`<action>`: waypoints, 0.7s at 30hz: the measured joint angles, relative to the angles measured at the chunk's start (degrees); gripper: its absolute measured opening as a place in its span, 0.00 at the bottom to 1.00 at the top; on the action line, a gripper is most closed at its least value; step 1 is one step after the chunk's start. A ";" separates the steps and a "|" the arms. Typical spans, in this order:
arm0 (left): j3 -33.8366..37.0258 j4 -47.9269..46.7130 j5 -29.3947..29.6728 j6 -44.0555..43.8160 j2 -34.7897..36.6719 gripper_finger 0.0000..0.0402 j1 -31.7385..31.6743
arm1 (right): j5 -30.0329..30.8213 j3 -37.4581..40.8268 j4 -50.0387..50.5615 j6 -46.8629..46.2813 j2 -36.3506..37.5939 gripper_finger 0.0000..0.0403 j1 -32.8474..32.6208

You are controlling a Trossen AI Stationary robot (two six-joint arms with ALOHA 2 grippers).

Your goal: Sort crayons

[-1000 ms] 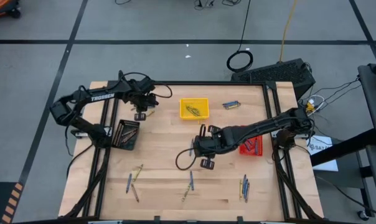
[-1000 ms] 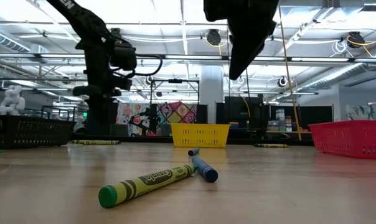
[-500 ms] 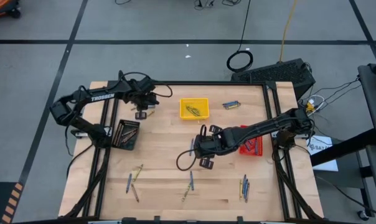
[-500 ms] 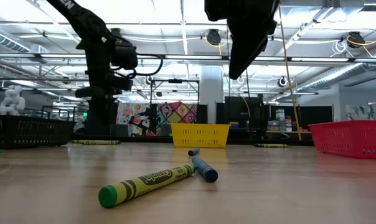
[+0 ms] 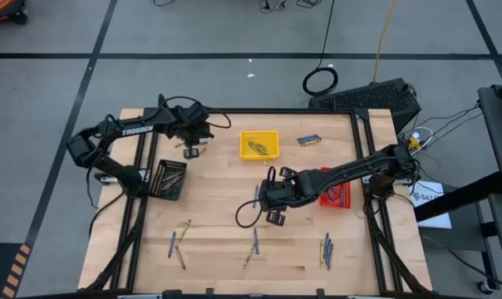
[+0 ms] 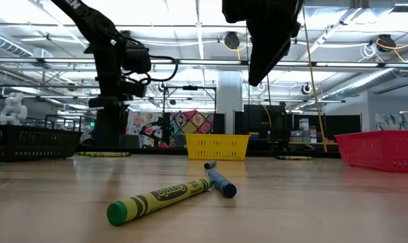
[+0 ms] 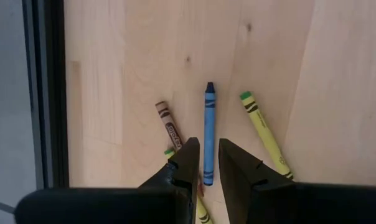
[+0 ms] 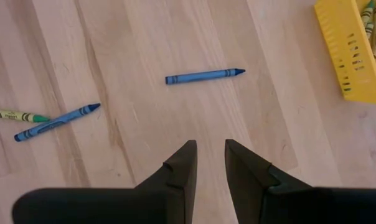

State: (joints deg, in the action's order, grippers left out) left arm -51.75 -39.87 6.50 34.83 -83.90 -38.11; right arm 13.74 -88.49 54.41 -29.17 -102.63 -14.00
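Crayons lie scattered on the wooden table. My left gripper (image 5: 190, 150) (image 7: 204, 146) hovers open, by a narrow gap, near the far left. Under it lie a blue crayon (image 7: 208, 127), a brown one (image 7: 168, 123) and a yellow-green one (image 7: 264, 132). My right gripper (image 5: 273, 217) (image 8: 210, 146) hangs over the table's middle, narrowly open with nothing between its fingers. A single blue crayon (image 8: 205, 76) (image 5: 256, 196) lies flat just beyond it. A blue and a yellow-green crayon (image 8: 51, 121) lie crossed nearby.
Three small trays stand on the table: yellow (image 5: 273, 135) at the far middle, black (image 5: 163, 189) at the left, red (image 5: 327, 198) at the right, each with crayons inside. More crayons lie along the near edge (image 5: 178, 241) (image 5: 253, 245) (image 5: 326, 247) and at the far right (image 5: 309, 139).
My left gripper has tipped and rolled a little at the wrist, its fingers swinging slightly toward the far edge, and stays over the same crayons. Nothing on the table has moved.
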 joint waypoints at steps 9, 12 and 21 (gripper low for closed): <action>0.00 -0.23 -0.09 0.02 0.00 0.14 0.19 | 0.09 0.00 0.09 0.02 0.00 0.17 0.00; 0.00 -1.15 -0.07 0.02 0.00 0.14 0.26 | 0.20 0.00 0.24 0.02 0.00 0.17 0.00; -0.02 -3.97 2.14 -0.04 -0.20 0.14 0.26 | 3.04 0.00 1.46 -0.58 0.00 0.17 0.02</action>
State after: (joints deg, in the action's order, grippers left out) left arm -51.77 -43.84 8.64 34.79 -84.09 -37.85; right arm 16.78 -88.49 55.88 -29.75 -102.63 -13.98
